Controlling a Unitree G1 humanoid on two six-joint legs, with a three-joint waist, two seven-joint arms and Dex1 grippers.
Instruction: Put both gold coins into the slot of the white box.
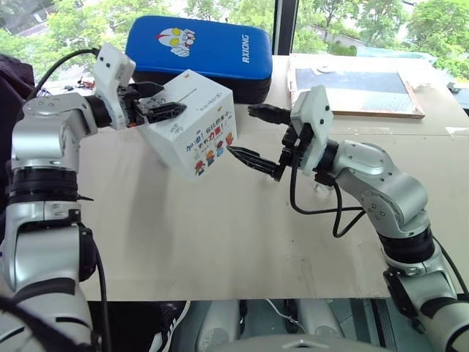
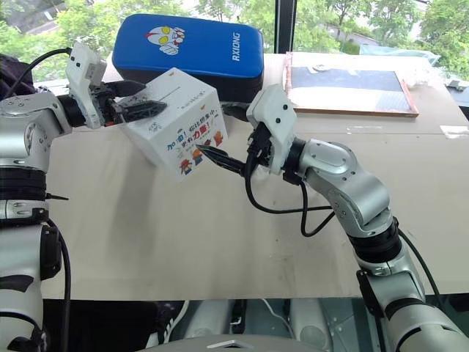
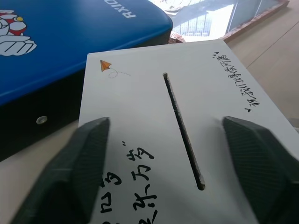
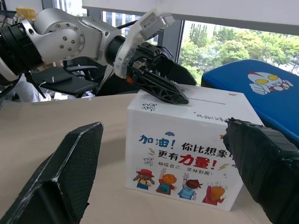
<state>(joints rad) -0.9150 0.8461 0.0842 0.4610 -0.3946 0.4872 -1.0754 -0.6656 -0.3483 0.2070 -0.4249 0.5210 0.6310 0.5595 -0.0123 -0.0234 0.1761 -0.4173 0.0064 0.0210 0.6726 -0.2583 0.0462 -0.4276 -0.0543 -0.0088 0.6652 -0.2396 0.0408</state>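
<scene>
The white box (image 1: 192, 121) sits on the tabletop (image 1: 242, 242) before the blue case (image 1: 201, 51) — its slot (image 3: 183, 130) runs lengthwise between the spread, empty fingers of the nearer left hand (image 1: 163, 103) — while the right hand (image 1: 256, 139), also wide open and empty, faces its pictured side.

White box (image 1: 192, 121) on table, slot up

- We judge this a robot test room in an office-type building.
- A plain beige bench (image 1: 220, 242) stands against large windows (image 1: 322, 22) overlooking green trees (image 2: 440, 22).
- A blue padded case (image 1: 212, 51) and a framed board (image 1: 359, 88) lie on the bench, with loose cables (image 4: 60, 79) nearby.
</scene>
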